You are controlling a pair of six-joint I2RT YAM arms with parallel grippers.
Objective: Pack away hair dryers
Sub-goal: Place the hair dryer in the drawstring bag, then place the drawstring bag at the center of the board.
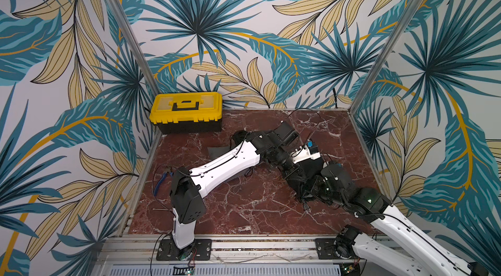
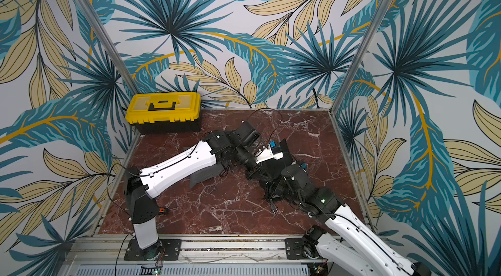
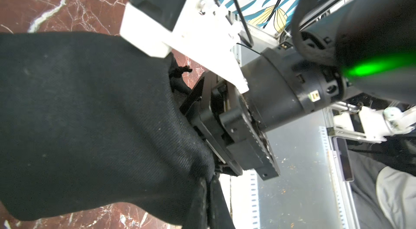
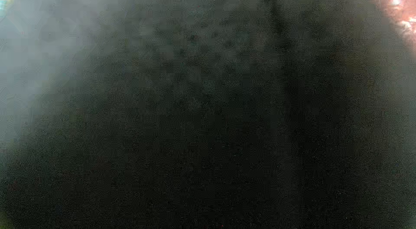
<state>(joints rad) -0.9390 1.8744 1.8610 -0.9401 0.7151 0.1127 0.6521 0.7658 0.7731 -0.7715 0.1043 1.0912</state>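
Note:
No hair dryer shows in any view; only a thin black cord with a plug [image 1: 307, 208] [image 2: 274, 210] trails from under the arms. A black cloth pouch [image 3: 90, 115] [image 1: 295, 177] is held up over mid-table. My left gripper [image 3: 208, 205] is shut on the pouch's edge by its mouth. My right gripper [image 3: 193, 122] pokes into the pouch mouth, and its fingertips are buried in the cloth. The right wrist view is almost wholly dark black cloth [image 4: 202, 104], with a sliver of red marble at one corner.
A shut yellow toolbox [image 1: 187, 110] [image 2: 164, 110] stands at the back left corner. A grey pouch [image 1: 217, 150] [image 2: 203, 177] lies under my left arm. Blue-handled pliers [image 1: 161, 179] and an orange-handled tool [image 2: 161, 210] rest near the left arm's base. Leaf-patterned walls enclose three sides.

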